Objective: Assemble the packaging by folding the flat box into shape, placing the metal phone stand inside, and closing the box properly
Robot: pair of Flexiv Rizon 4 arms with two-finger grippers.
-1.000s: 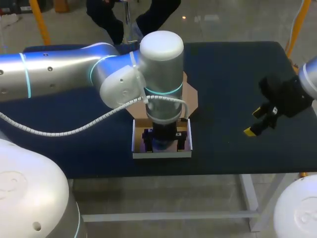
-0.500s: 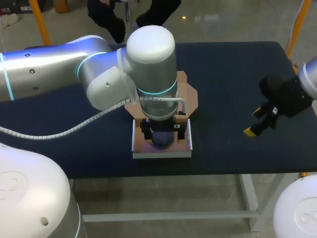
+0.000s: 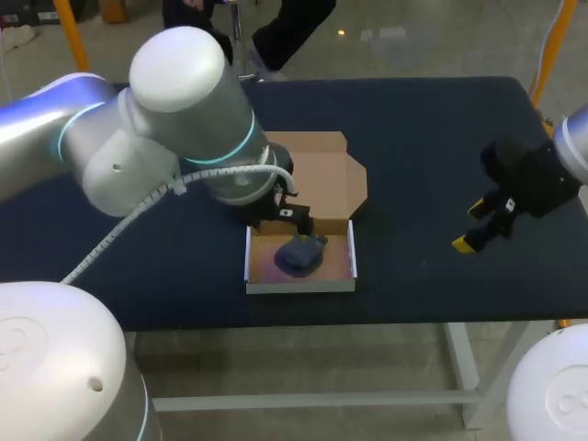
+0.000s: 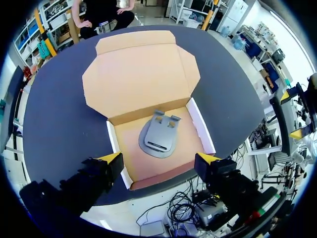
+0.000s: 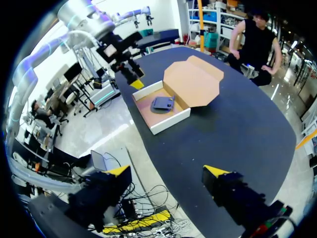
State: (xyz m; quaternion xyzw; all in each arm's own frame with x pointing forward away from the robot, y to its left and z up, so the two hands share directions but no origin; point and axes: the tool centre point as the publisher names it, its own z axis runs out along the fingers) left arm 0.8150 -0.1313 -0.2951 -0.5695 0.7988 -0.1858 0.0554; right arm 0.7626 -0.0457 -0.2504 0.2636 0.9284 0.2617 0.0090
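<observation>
Left wrist view has my left hand (image 4: 158,158) hanging above the box (image 4: 200,130), over its near wall, fingers spread apart with nothing between them. Inside the box, about mid-floor, the phone stand (image 4: 159,138) lies flat. It is matte grey metal: a rounded base with a plate that shows two notches at the end toward the lid (image 4: 138,74). The box is a shallow tray, brown card inside and white on its outer walls. The lid lies open and flat on the counter (image 3: 413,129) behind the tray, with cut corners and a tuck flap at its far edge. In the head view my left arm (image 3: 175,119) hides the lid's left part. My right hand (image 3: 470,227) hangs well to the right of the box, fingers apart and empty. The counter is dark blue and smooth
</observation>
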